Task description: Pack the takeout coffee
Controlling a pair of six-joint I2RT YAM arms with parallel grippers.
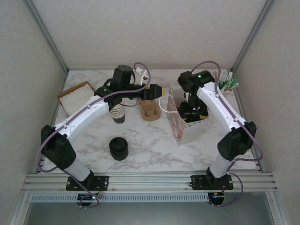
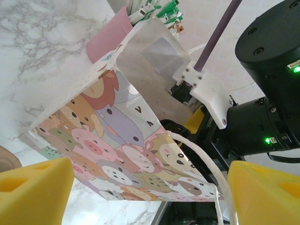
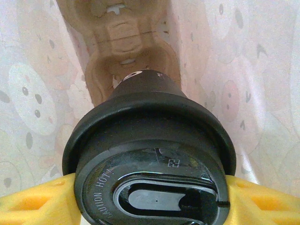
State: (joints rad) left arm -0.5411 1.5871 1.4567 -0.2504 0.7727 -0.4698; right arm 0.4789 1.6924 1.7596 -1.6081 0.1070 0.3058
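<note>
- Top external: the left gripper (image 1: 157, 91) hangs just beside the cartoon bag (image 1: 180, 129); the right gripper (image 1: 192, 112) reaches into it.
- Left wrist: its fingers (image 2: 35, 192) stand wide apart, holding nothing.
- Right wrist: the gripper clamps the takeout coffee (image 3: 150, 140) inside the bag, above a brown carrier (image 3: 126, 42).

We record the left arm (image 1: 84, 115) and right arm (image 1: 218, 101) as white shells between black joint housings, each trailed by a purple cable (image 2: 217, 35). The left gripper (image 2: 150, 190) has yellow fingers (image 2: 35, 192) with triangular recesses. Green lights (image 2: 296, 69) glow on the right arm's housings, and a white bracket (image 2: 206, 91) bears screws.
</note>
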